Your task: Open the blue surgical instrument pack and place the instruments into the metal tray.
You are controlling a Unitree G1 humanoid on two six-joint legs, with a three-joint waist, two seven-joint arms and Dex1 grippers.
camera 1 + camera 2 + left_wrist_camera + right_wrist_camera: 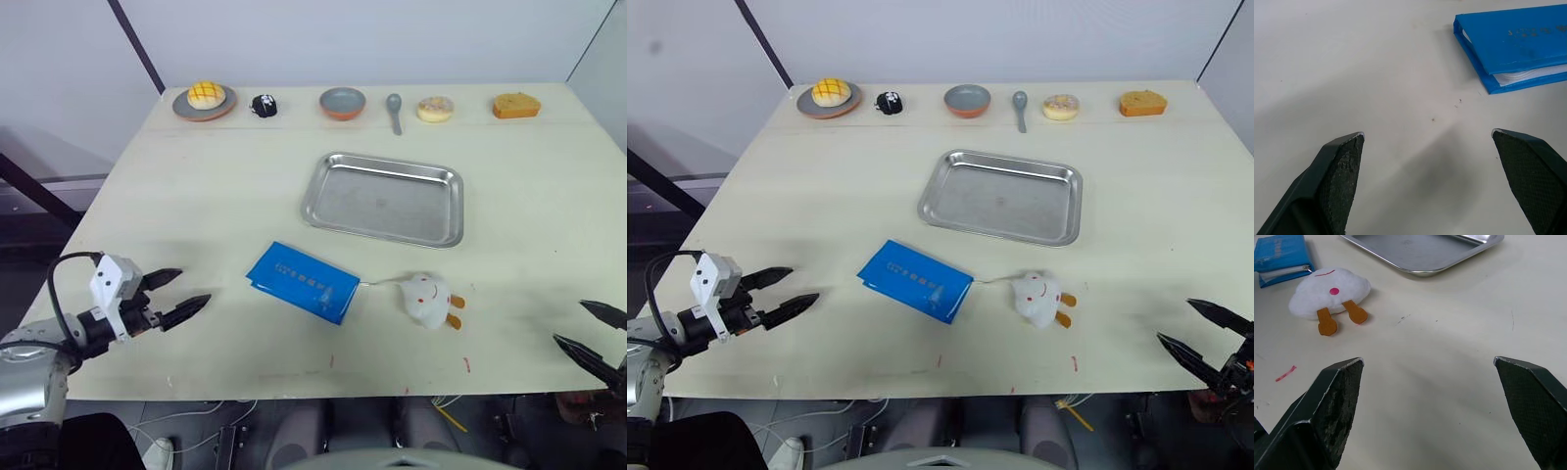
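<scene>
At the counter's (245, 196) front left corner the left gripper (182, 296) hovers just above the surface, its two black fingers (1342, 171) spread wide and holding nothing, pointing toward the blue surgical instrument pack (303, 281). The pack lies closed and flat near the middle of the front edge, well apart from those fingers. Just beside it sits a white toy figure (428, 299). Behind both, at the counter's centre, rests the metal tray (383, 198), bare inside. At the front right corner the right gripper (594, 332) hangs with its fingers (1334, 406) likewise spread wide, touching nothing.
</scene>
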